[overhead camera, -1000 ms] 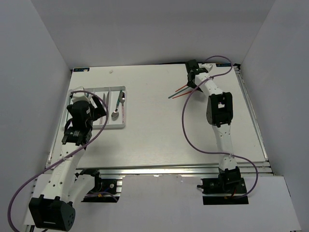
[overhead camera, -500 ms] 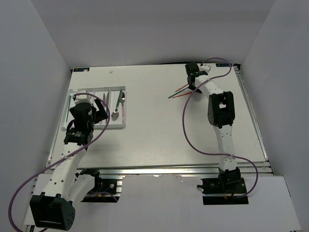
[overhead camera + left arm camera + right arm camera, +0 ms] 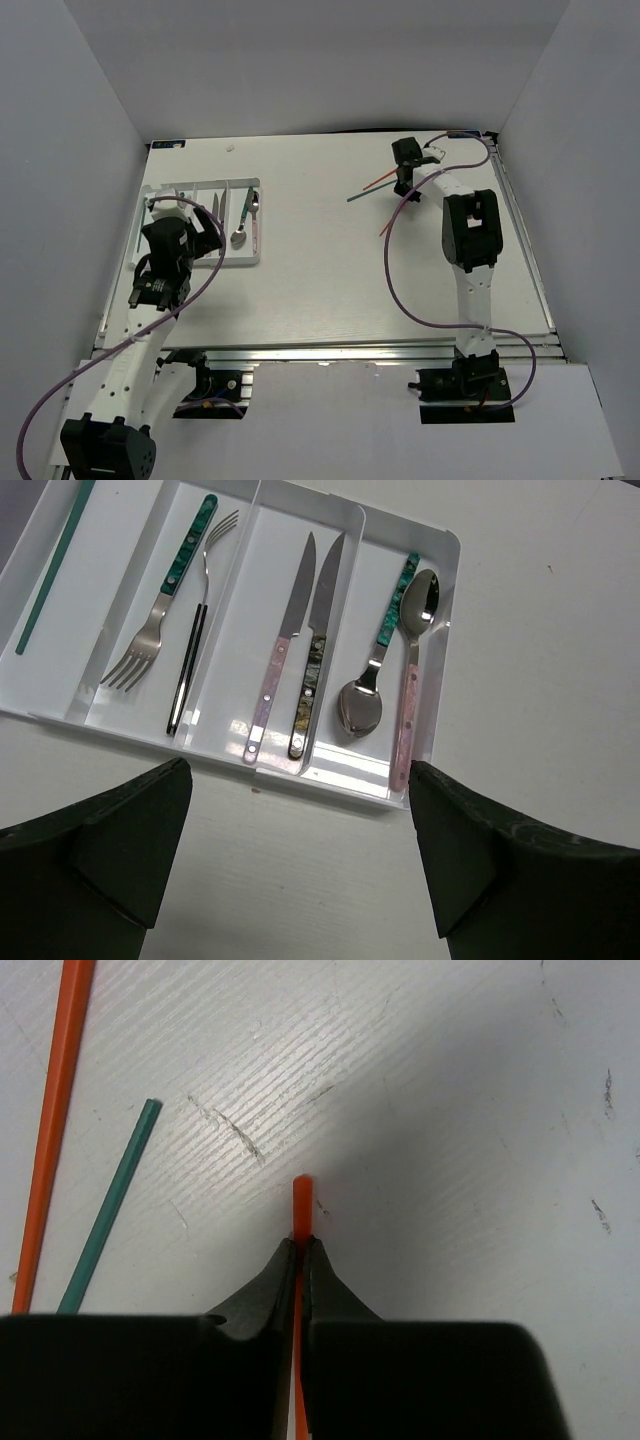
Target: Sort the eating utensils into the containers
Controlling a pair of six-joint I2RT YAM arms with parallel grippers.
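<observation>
My right gripper is shut on a red chopstick near its end, with the short tip poking out past the fingertips just over the table. In the top view that gripper is at the far right, and the held chopstick trails toward the near side. A second red chopstick and a teal chopstick lie loose to its left. My left gripper is open and empty in front of the white tray. The tray holds a teal chopstick, two forks, two knives and two spoons.
The tray sits at the far left of the white table, with my left gripper over its near part. Purple cables loop off both arms. White walls close in the table at the back and on both sides.
My right gripper has shut on the red chopstick and shifted a little toward the near edge; that chopstick swung away from the other two. My left arm drew back slightly toward the near edge, still open.
</observation>
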